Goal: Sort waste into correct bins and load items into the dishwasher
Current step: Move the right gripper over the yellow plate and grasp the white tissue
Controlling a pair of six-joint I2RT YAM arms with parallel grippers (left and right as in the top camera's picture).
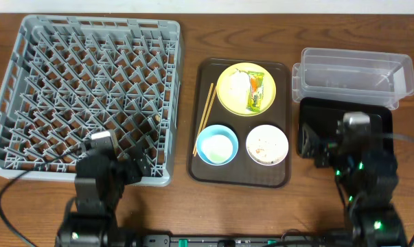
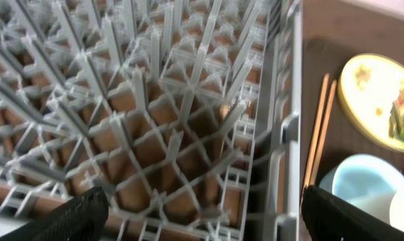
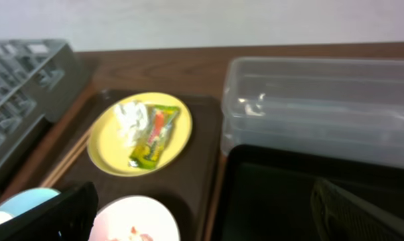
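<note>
The grey dishwasher rack (image 1: 97,22) fills the left of the table. On the yellow plate (image 1: 228,96) lie a white tissue (image 1: 237,82) and a green-orange wrapper (image 1: 255,92). Chopsticks (image 1: 204,118) lie left of it. In front stand the light blue bowl (image 1: 217,145) and the white bowl (image 1: 267,144), which holds crumbs. The clear tub (image 1: 354,74) and the black tray (image 1: 323,106) are at the right. My left gripper (image 2: 208,217) hangs open over the rack's near right corner. My right gripper (image 3: 202,217) hangs open, straddling the black tray's left edge beside the white bowl.
The plate, bowls and chopsticks rest on a dark brown serving tray (image 1: 242,175) between the rack and the bins. Bare wooden table (image 1: 193,27) shows behind it. The rack's upright pegs (image 2: 155,100) rise just beyond my left fingers.
</note>
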